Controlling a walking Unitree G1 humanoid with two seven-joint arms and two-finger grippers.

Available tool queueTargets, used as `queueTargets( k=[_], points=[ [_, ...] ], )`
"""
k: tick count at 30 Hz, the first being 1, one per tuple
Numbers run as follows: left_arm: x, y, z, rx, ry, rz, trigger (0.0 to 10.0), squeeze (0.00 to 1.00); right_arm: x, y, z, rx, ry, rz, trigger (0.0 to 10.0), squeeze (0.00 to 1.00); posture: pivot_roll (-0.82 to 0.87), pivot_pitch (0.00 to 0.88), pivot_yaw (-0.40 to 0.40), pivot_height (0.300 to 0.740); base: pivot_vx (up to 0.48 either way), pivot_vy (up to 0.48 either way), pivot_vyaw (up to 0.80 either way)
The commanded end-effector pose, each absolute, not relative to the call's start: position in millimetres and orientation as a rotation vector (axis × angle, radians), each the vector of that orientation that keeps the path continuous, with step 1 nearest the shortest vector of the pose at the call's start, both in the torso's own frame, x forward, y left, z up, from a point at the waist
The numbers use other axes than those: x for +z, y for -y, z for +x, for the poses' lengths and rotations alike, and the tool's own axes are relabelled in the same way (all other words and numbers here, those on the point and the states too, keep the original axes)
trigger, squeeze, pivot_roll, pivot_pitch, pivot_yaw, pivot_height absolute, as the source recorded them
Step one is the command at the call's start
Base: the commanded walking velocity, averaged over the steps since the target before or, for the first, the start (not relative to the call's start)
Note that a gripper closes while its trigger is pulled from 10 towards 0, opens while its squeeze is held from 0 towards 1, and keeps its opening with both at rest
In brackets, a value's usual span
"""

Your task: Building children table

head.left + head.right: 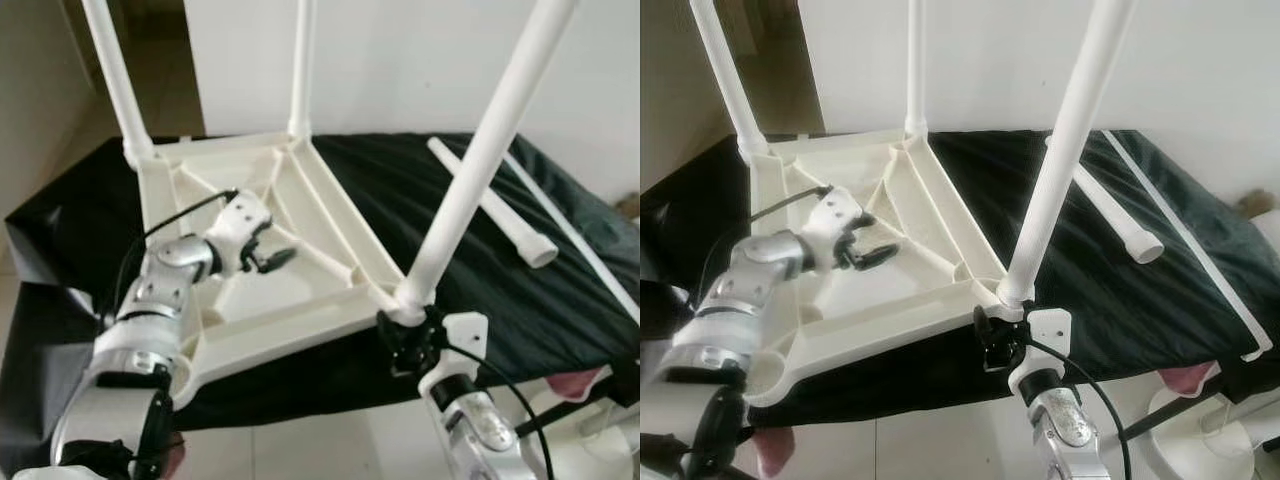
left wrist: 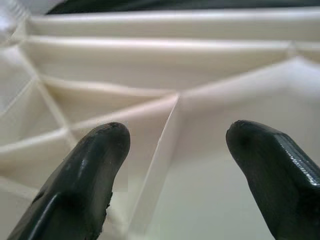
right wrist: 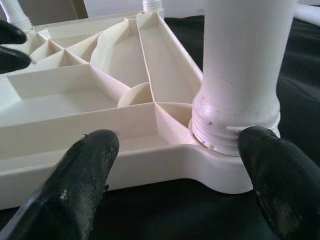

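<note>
Tabletop (image 1: 300,290) under left tool (image 1: 272,260)

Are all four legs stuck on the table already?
No, three legs stand up from the upside-down table top, and one loose leg lies on the black cloth beside it.

light: soft daylight, bright, washed-out on the far wall (image 1: 400,60) | shadows: weak, dark only under the black cloth (image 1: 560,300) near edge | glare: small shine on the silver arms | focus: head views slightly hazy; left wrist view blurs the ribs behind, near black fingers (image 2: 95,170) sharper
</note>
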State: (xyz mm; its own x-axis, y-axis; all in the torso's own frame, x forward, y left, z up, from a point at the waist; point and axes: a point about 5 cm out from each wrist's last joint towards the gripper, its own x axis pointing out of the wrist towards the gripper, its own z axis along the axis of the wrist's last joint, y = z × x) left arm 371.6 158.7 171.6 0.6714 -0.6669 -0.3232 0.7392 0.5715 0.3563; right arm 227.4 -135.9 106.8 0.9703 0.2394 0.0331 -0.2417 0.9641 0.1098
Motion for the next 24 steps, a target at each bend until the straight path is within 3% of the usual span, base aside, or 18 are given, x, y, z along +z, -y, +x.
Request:
queueTargets(
  k=[1, 6, 10, 13, 20, 24],
  points=[
    [184, -190, 388, -0.249, -0.022, 0.543, 10.0, 0.0, 110, 133, 227, 0.272, 0.025, 0.12, 10.0, 0.0, 0.0, 0.0, -0.016, 0.74, 0.0, 0.0, 0.0],
    [185, -201, 388, -0.236, -0.029, 0.57, 10.0, 0.0, 110, 133, 227, 0.275, 0.024, 0.12, 10.0, 0.0, 0.0, 0.0, -0.016, 0.74, 0.0, 0.0, 0.0],
    [195, -232, 387, -0.177, -0.04, 0.603, 10.0, 0.0, 108, 136, 225, 0.283, 0.008, 0.116, 10.0, 0.0, 0.0, 0.0, -0.02, 0.74, 0.0, 0.0, 0.0],
    [198, -241, 387, -0.142, -0.044, 0.606, 10.0, 0.0, 107, 136, 224, 0.285, 0.0, 0.11, 10.0, 0.0, 0.0, 0.0, -0.021, 0.74, 0.0, 0.0, 0.0],
    [199, -252, 386, -0.106, -0.055, 0.624, 10.0, 0.0, 107, 138, 225, 0.281, 0.0, 0.111, 10.0, 0.0, 0.0, 0.0, -0.021, 0.74, 0.0, 0.0, 0.0],
    [188, -251, 382, -0.161, -0.077, 0.774, 10.0, 0.0, 106, 141, 226, 0.264, -0.007, 0.12, 10.0, 0.0, 0.0, 0.0, -0.028, 0.74, 0.0, 0.0, 0.0]
  ],
)
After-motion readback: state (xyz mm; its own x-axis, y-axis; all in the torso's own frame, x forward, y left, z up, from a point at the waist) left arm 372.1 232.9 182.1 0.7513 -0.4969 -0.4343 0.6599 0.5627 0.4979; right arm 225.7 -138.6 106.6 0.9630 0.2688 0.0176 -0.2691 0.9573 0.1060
